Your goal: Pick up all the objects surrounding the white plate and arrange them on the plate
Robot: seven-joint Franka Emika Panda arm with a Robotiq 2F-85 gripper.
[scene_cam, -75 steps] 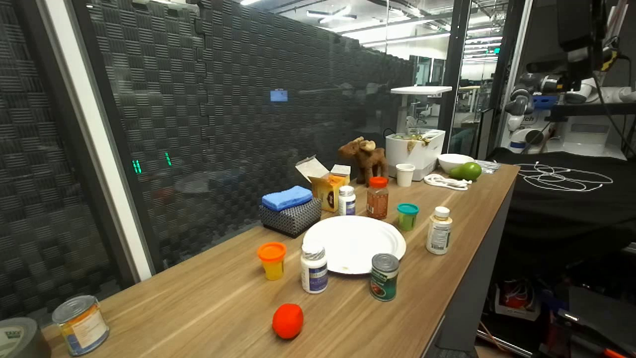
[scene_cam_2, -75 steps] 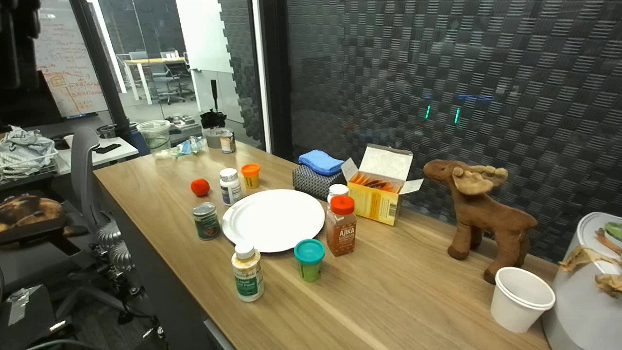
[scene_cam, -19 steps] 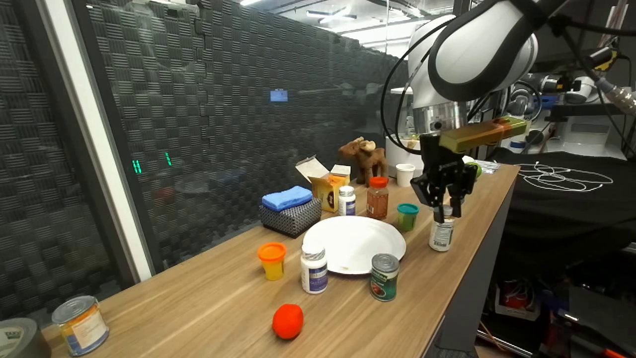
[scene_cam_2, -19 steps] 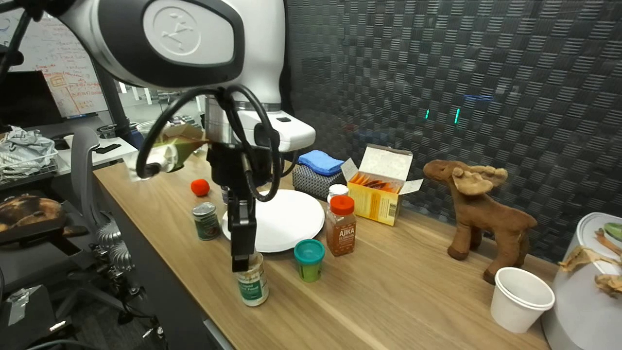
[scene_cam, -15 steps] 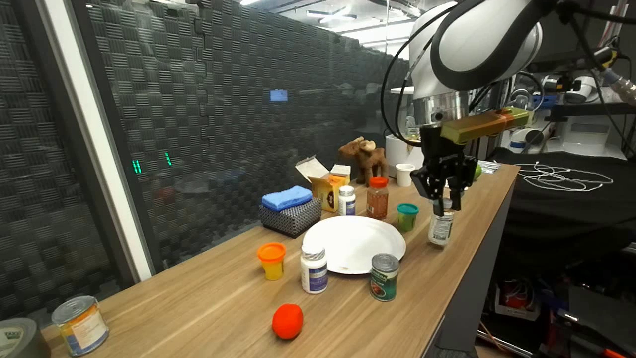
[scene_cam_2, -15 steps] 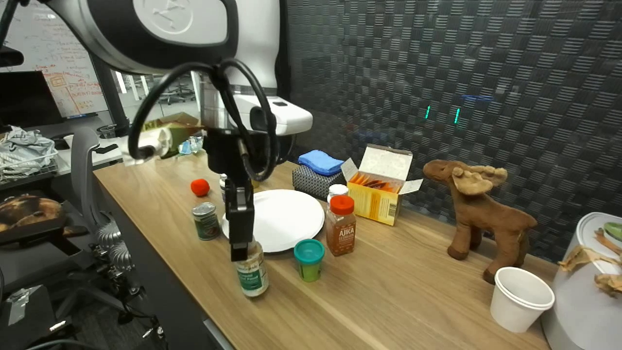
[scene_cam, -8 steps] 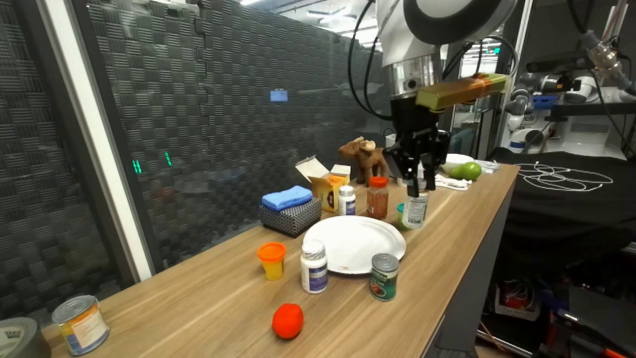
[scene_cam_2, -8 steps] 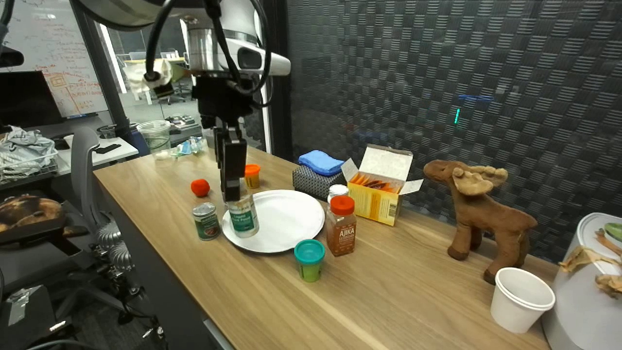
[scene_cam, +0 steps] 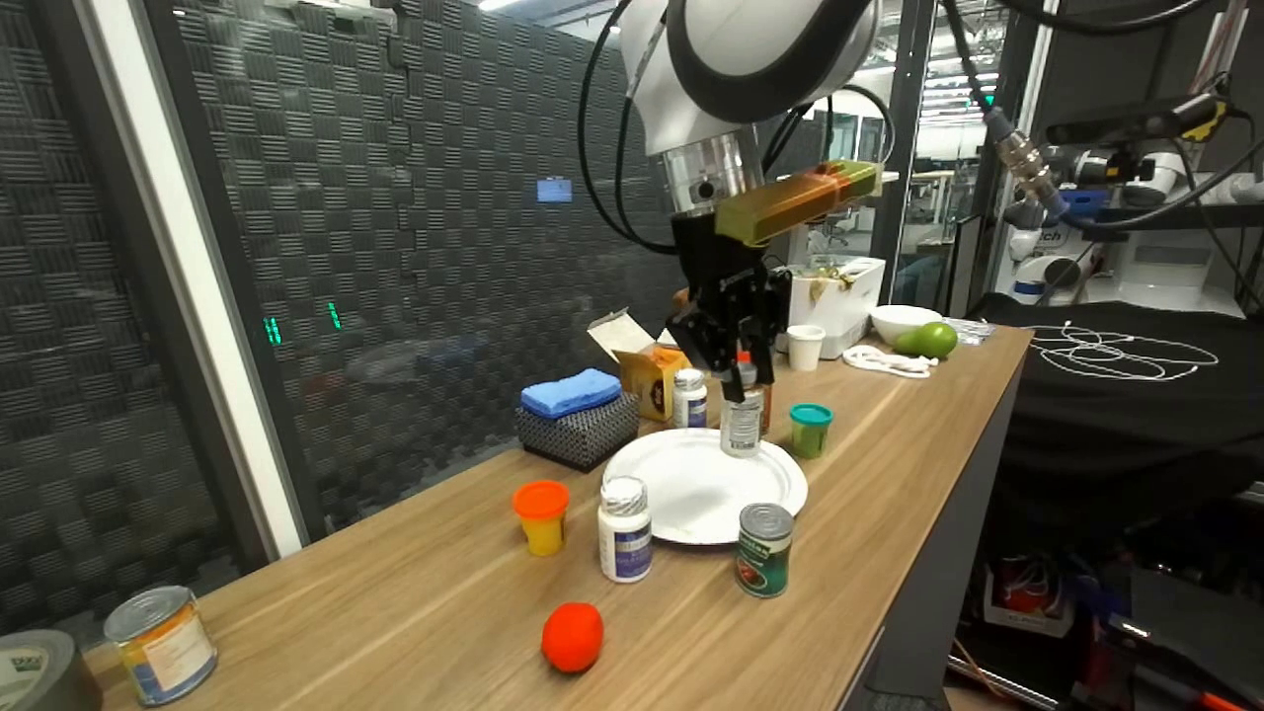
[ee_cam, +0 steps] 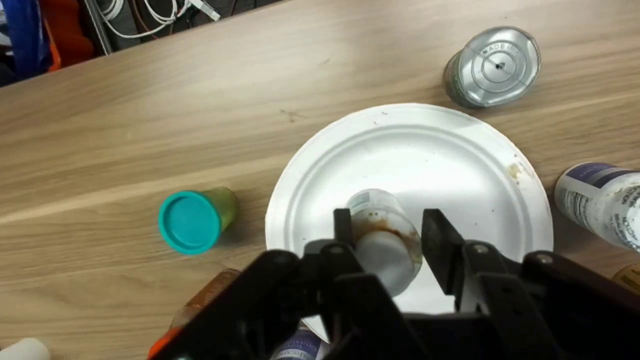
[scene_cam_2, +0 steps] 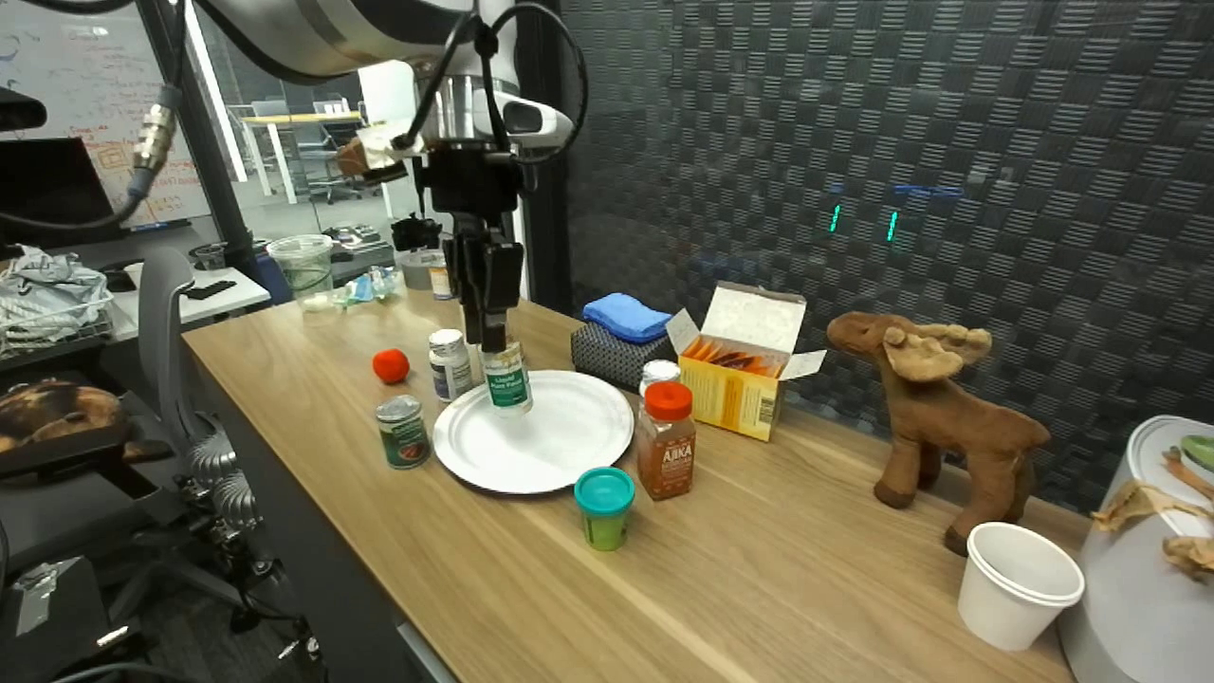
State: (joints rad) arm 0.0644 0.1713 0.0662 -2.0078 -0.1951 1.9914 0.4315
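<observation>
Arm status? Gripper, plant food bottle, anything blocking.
Gripper holding plant food bottle. Bottle over white plate, not yet released. Teal-lidded tub and green-labeled can beside plate, neither seemingly in the way.

I am viewing a plush moose near one long table edge. A tape roll and orange-labelled can are occupying one corner; a bowl is resting near the opposite short edge.
</observation>
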